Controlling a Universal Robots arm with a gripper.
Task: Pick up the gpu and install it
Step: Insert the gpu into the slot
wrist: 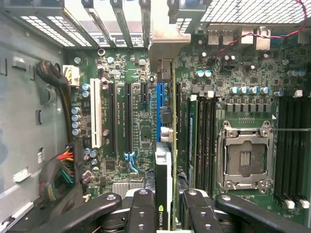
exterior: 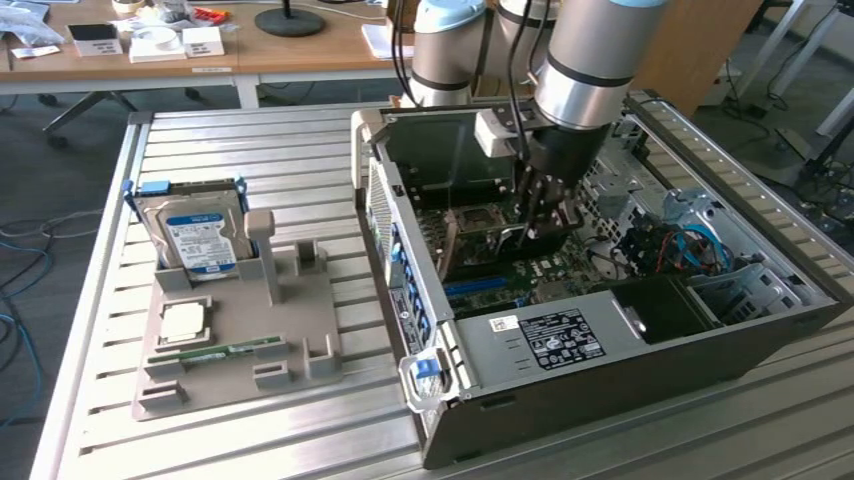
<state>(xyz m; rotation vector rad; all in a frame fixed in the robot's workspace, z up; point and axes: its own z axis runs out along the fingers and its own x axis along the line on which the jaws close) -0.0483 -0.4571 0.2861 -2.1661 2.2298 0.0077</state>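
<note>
Gripping: gripper (wrist: 167, 216) closed on the graphics card (wrist: 163, 170), edge-on.
Hidden: its fan face, one end behind fingers (wrist: 141, 213).
Exterior view: hard drive (exterior: 200, 235) at 9 o'clock of the case (exterior: 641, 400).

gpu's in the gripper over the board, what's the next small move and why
Probably ease straight down: the gripper holds the gpu edge-on, apparently lined up with the blue slot but not yet seated in it.

gpu (wrist: 163, 194), black cooler, green board edge, upright on edge, held in line with blue slot (wrist: 161, 111)
</note>
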